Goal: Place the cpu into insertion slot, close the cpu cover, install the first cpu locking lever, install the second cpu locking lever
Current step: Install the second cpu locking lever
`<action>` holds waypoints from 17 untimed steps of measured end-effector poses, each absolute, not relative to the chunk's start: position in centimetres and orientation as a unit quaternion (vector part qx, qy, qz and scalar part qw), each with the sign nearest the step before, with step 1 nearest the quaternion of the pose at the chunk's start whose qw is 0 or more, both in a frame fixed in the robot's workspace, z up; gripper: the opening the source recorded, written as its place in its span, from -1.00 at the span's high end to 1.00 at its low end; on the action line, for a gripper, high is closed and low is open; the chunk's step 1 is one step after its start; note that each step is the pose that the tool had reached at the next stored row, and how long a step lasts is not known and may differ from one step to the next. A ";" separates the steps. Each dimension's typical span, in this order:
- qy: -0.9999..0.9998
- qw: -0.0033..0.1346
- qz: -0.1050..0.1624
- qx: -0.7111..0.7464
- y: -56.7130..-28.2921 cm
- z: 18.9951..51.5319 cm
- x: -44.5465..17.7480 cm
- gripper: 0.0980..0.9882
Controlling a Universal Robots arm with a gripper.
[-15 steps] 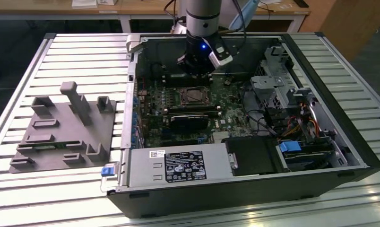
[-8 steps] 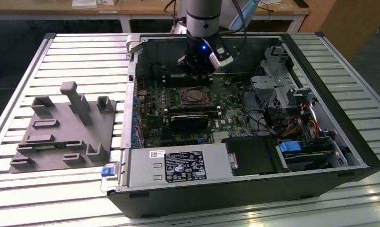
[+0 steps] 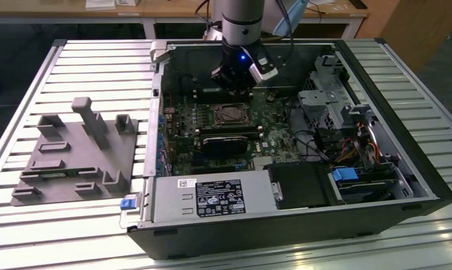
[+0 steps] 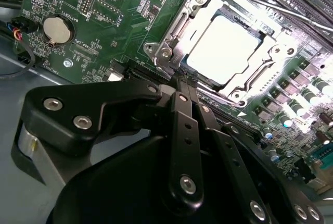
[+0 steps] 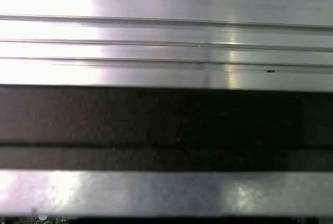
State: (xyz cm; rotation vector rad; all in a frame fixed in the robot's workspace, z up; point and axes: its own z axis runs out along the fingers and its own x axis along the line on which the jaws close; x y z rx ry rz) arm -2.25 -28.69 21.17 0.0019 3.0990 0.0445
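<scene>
The pale silver-grey square cpu (image 4: 227, 48) is seen seated in the silver-rimmed square insertion slot (image 4: 177, 36), framed by the thin silver metal cpu cover (image 4: 248, 81) lying flat over it. The black gripper (image 4: 184, 81) is held just beside the slot's edge, fingers pressed together on nothing. Long black card slots (image 4: 307, 5) are noted beyond the socket on the green circuit board (image 4: 104, 26).

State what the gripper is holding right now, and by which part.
Nothing is held. In the second wrist view the gripper has its fingers closed together with nothing between them, at the edge of the cpu cover, which lies down over the cpu.
</scene>
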 end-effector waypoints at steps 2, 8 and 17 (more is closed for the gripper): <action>1.000 0.021 0.014 0.001 -28.9 21.2 -2.3 0.98; 1.000 0.021 0.014 0.001 -29.0 21.2 -2.2 0.98; 1.000 0.021 0.014 0.001 -29.3 21.2 -2.2 0.98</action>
